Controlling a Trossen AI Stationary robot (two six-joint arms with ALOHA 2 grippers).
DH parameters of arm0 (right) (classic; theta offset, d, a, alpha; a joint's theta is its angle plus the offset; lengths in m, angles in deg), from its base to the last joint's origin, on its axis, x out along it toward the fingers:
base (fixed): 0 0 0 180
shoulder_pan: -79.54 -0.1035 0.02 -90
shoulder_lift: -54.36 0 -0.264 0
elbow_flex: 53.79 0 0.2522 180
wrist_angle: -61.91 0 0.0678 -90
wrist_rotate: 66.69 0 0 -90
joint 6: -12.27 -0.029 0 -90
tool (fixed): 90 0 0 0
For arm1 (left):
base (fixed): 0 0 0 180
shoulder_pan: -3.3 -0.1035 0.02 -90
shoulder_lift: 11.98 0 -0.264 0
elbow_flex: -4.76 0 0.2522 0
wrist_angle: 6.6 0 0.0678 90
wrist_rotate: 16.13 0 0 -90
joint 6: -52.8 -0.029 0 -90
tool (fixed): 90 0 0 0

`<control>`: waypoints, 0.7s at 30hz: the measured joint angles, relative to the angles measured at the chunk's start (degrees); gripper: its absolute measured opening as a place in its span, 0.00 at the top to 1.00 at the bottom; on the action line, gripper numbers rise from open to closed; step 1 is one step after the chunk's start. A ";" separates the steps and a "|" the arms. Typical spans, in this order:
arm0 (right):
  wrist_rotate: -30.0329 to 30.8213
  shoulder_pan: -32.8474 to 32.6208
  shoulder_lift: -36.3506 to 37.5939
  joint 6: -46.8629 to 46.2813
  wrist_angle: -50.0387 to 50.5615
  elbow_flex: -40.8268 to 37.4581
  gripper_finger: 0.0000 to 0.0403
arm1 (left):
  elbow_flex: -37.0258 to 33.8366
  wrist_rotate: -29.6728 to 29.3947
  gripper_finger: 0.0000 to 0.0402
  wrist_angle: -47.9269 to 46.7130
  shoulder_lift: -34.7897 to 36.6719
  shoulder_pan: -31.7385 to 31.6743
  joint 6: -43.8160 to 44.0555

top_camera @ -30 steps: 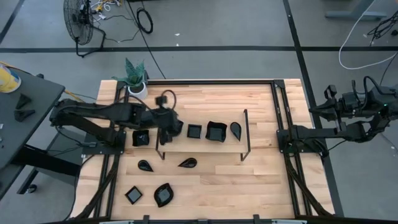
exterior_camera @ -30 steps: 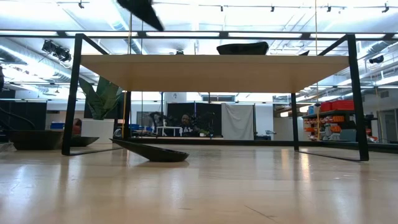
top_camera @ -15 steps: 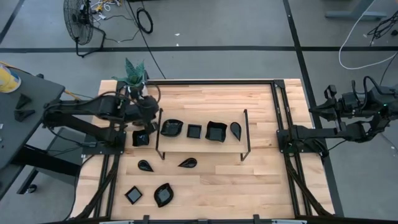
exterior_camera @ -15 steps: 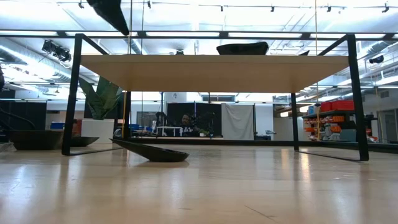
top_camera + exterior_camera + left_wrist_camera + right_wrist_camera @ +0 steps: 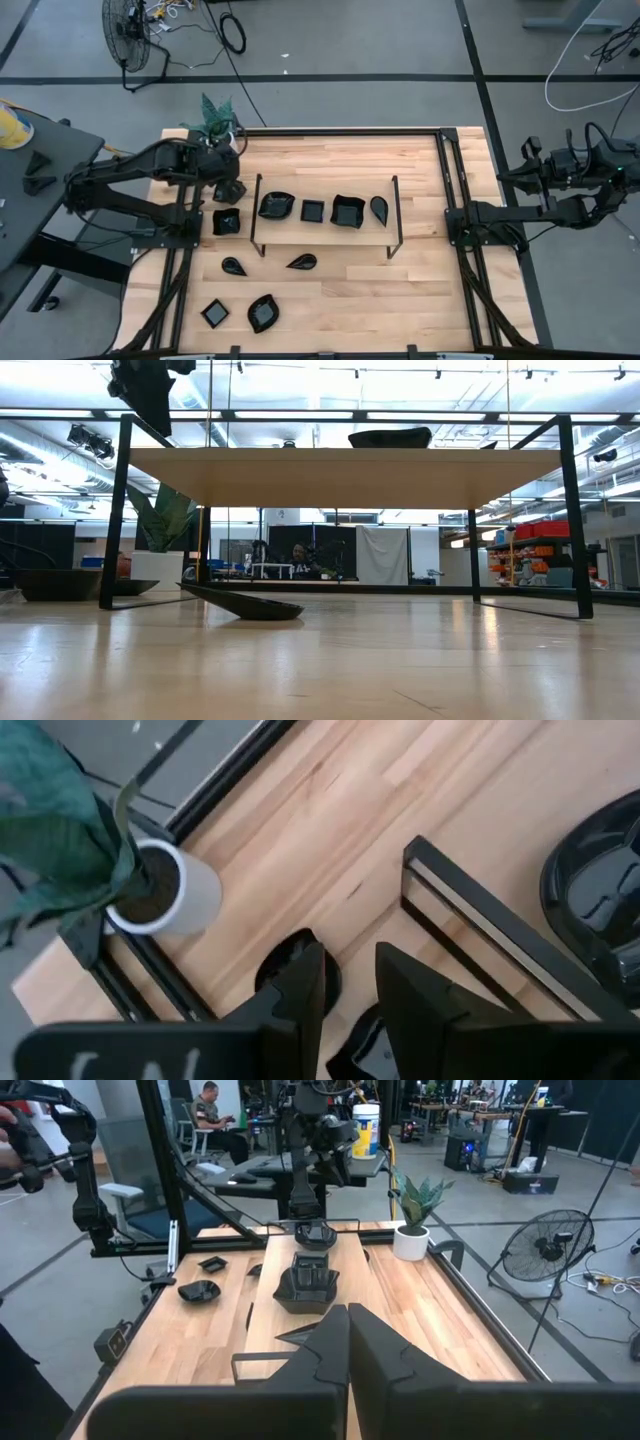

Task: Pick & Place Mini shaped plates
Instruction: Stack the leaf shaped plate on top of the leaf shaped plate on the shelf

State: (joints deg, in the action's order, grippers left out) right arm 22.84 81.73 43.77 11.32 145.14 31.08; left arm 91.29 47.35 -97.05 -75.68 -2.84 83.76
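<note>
Several glossy black mini shaped plates are out. A wavy leaf plate [image 5: 276, 206], two square ones [image 5: 313, 211] [image 5: 347, 211] and a teardrop [image 5: 379, 208] rest on the wooden shelf of the thin black frame [image 5: 396, 215]. A square plate [image 5: 226, 221], two teardrops [image 5: 233, 266] [image 5: 301, 262], a square [image 5: 214, 313] and a leaf [image 5: 263, 313] lie on the table. My left gripper [image 5: 228, 188] [image 5: 348, 955] hovers open with nothing between its fingers, left of the frame, between the pot and the square plate. My right gripper [image 5: 348, 1330] is shut and waits off the table's right edge.
A white pot with a green plant [image 5: 218, 128] [image 5: 160, 900] stands at the table's far left corner, close to my left gripper. The frame's upright posts [image 5: 118, 510] and shelf [image 5: 345, 465] stand over the table's middle. People sit in the room beyond.
My left gripper has drawn back from above the shelf's left end toward the table's far left corner and the plant, rolling as it went. The wavy leaf plate, hidden under the gripper before, now shows lying on the shelf.
</note>
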 joint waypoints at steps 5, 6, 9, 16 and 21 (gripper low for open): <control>0.00 0.01 0.00 0.01 -0.01 0.00 0.98 | 0.00 3.63 0.72 -2.44 0.00 -2.75 2.53; 0.00 0.00 0.00 -0.01 -0.02 0.00 0.98 | -0.02 3.74 0.70 -3.33 0.00 -3.30 3.02; 0.00 0.02 0.00 -0.01 -0.02 0.00 0.98 | -0.04 3.95 0.63 -5.32 0.00 -5.19 4.44; 0.00 0.00 0.00 0.01 -0.02 0.02 0.98 | -0.04 9.75 0.46 -5.60 -0.02 -10.53 1.38; 0.00 0.02 0.00 0.01 0.00 0.00 0.98 | -0.07 11.11 0.36 -6.15 -0.02 -13.83 1.36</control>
State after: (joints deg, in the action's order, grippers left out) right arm 22.84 81.75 43.77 11.33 145.14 31.08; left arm 91.22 58.46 -103.20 -75.70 -16.68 85.12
